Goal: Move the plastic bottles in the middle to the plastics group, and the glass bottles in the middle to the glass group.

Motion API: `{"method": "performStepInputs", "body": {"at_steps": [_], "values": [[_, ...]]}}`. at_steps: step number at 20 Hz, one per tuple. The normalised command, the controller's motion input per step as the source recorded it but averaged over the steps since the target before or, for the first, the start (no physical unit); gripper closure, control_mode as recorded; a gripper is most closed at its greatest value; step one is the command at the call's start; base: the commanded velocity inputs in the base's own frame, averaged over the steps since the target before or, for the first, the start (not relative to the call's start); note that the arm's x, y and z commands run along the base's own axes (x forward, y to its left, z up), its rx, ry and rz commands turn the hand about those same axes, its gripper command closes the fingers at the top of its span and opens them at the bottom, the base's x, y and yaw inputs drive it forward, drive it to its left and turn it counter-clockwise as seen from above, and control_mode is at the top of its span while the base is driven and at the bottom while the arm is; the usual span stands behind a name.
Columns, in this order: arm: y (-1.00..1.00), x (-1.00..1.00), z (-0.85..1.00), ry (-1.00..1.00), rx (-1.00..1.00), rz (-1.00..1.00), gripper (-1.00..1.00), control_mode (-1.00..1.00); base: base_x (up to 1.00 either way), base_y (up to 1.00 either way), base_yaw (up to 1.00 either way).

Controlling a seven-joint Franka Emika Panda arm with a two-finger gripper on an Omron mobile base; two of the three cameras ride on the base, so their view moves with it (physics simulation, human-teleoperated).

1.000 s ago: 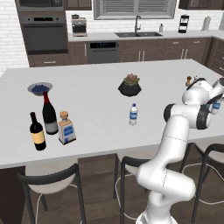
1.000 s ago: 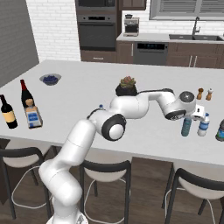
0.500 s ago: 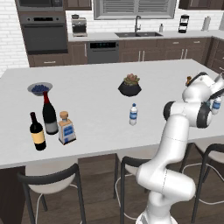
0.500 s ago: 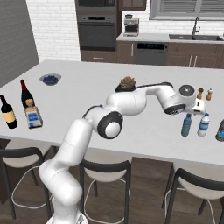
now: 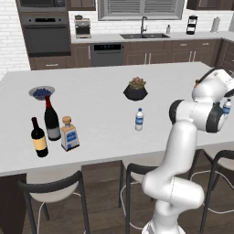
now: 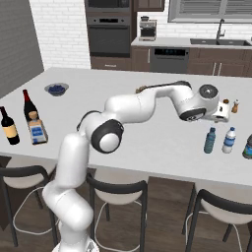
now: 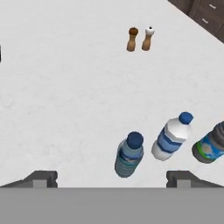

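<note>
My gripper (image 7: 113,178) hangs open above the right end of the counter, holding nothing, and is also visible in the right base view (image 6: 221,114). Just below it a teal plastic bottle (image 7: 128,155) (image 6: 210,141) stands free next to a clear water bottle (image 7: 170,139) (image 6: 229,140). Another clear plastic bottle (image 5: 139,119) stands alone mid-counter. At the left end, a squat cork-stoppered glass bottle (image 5: 69,134) (image 6: 36,129) sits beside two dark wine bottles (image 5: 51,119) (image 5: 39,137).
A dark-capped bottle with a green-blue label (image 7: 209,145) (image 6: 248,146) stands right of the water bottles. Salt and pepper shakers (image 7: 140,39) stand further back. A potted plant (image 5: 135,89) and a bowl (image 5: 41,93) rest on the white counter (image 5: 100,109). Stools line its near edge.
My hand has risen up and back from the teal bottle, jaws staying wide. The bottles have not moved.
</note>
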Motion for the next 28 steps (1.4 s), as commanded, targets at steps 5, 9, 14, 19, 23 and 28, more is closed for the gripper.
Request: {"method": "performStepInputs", "body": {"at_steps": [5, 9, 14, 19, 23, 28], "values": [[0.58, -0.04, 0.21, 0.04, -0.04, 0.05, -1.0, -1.0, 0.0, 0.0, 0.0], [0.8, 0.0, 0.03, 0.07, -0.05, 0.07, -1.0, -1.0, 0.0, 0.0, 0.0], [0.94, 0.0, 0.0, 0.2, -0.1, 0.12, -1.0, -1.0, 0.0, 0.0, 0.0], [1.0, -0.02, 0.0, 0.29, -0.1, 0.14, -1.0, -1.0, 0.0, 0.0, 0.0], [1.0, 0.0, 0.13, 0.32, -0.12, 0.02, -1.0, -1.0, 0.0, 0.0, 0.0], [1.0, 0.0, 0.07, 0.04, -0.03, 0.0, -1.0, -1.0, 0.0, 0.0, 0.0]]}}
